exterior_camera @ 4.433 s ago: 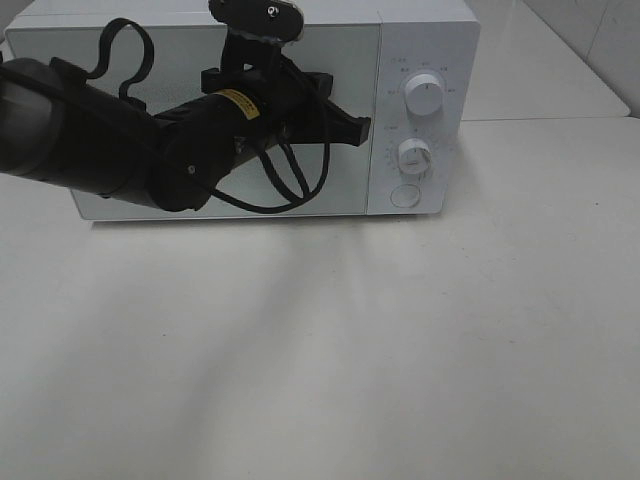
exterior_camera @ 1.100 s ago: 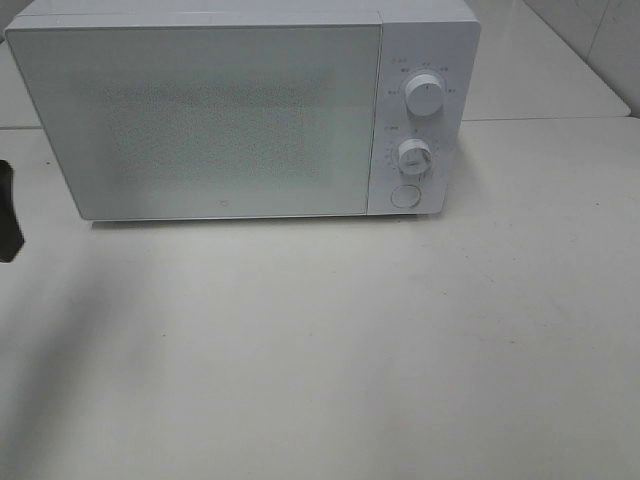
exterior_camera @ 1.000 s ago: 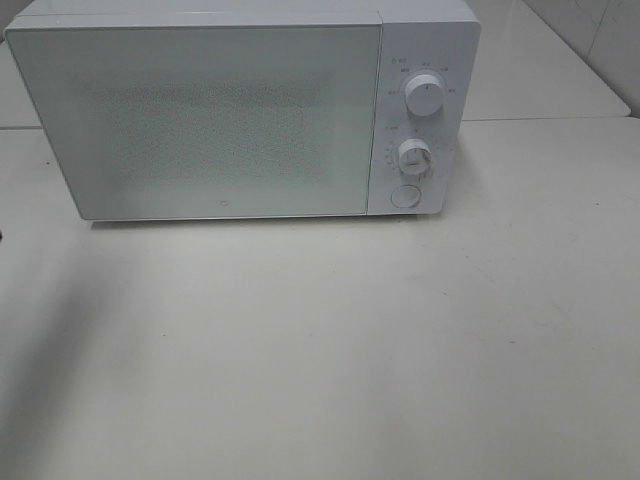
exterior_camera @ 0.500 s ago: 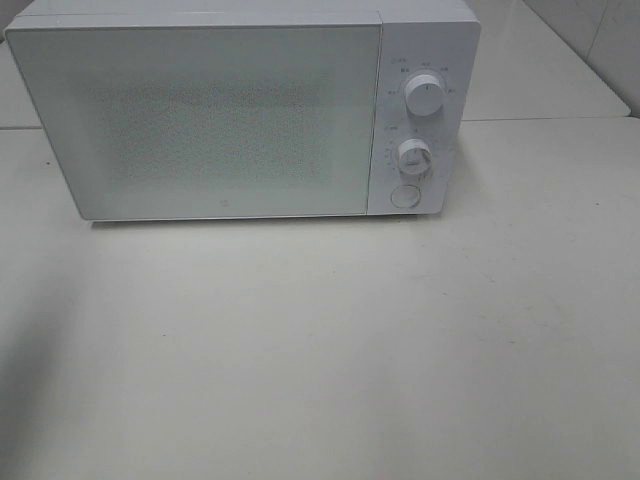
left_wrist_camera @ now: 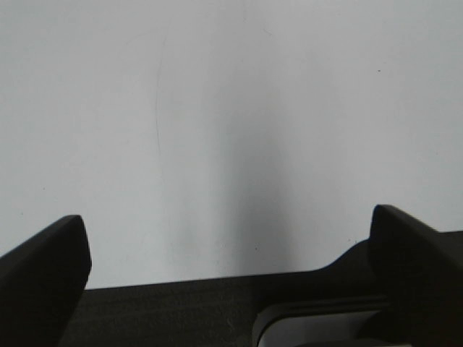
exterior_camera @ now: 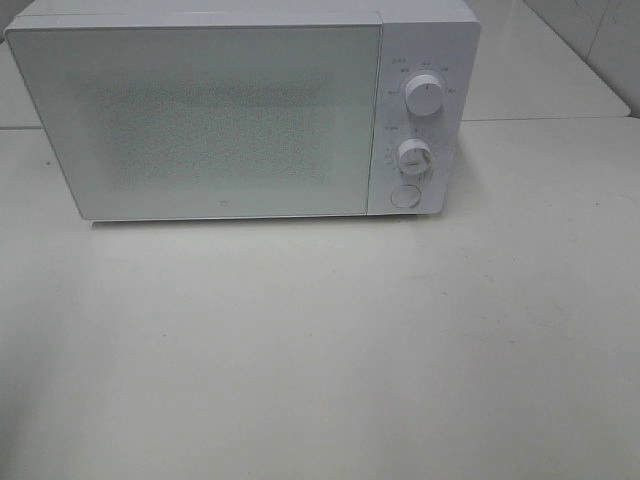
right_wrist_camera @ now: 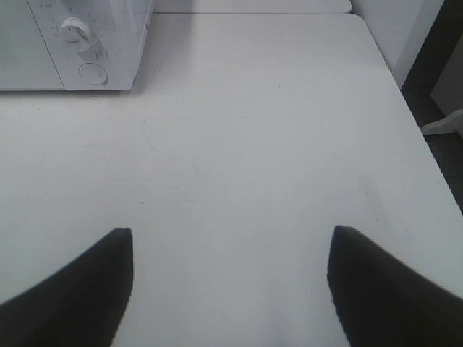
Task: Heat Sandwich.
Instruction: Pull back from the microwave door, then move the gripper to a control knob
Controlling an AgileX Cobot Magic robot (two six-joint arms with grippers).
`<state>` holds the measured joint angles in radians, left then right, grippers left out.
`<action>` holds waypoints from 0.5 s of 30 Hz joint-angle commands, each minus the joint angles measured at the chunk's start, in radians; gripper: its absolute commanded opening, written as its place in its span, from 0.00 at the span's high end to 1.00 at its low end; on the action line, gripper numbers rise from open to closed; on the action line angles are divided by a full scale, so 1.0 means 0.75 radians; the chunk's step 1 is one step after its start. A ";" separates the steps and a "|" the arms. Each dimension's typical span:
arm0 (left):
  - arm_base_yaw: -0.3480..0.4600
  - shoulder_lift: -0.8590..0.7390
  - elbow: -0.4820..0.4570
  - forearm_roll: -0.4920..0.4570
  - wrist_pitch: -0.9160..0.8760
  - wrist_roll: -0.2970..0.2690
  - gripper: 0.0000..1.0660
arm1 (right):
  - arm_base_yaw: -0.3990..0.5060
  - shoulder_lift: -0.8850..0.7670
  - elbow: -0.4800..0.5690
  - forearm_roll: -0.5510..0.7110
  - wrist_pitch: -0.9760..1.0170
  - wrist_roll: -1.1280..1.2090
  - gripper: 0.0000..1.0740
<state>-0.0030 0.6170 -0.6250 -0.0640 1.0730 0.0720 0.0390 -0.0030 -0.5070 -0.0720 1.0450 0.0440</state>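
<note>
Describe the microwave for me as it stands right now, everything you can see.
The microwave is a white box with a closed door, its pale panel finely speckled. Right of the door sit an upper dial, a lower dial and a round button beneath. It stands upright on the pale table; nothing else touches it.

The microwave [exterior_camera: 240,110] stands at the far left of the counter [exterior_camera: 330,350]. Its door [exterior_camera: 200,120] is shut flat and bars any reach inside. An upper knob [exterior_camera: 424,97], a lower knob [exterior_camera: 414,157] and a round button [exterior_camera: 404,196] stand out from its right panel. Near of it and to its right, open counter gives free passage. The counter's right edge [right_wrist_camera: 405,119] drops to a dark gap.
</note>
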 commanded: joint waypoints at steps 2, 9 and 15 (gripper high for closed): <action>0.003 -0.175 0.080 -0.017 -0.055 0.037 0.07 | -0.008 -0.039 0.001 0.001 -0.013 -0.003 0.32; 0.003 -0.392 0.168 -0.031 -0.049 0.037 0.07 | -0.008 -0.039 0.001 0.001 -0.013 -0.003 0.32; 0.003 -0.591 0.172 -0.037 -0.047 0.036 0.07 | -0.008 -0.039 0.001 0.001 -0.013 -0.003 0.32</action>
<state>-0.0030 0.2020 -0.5000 -0.0790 1.0420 0.0980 0.0390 -0.0030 -0.5070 -0.0720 1.0450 0.0440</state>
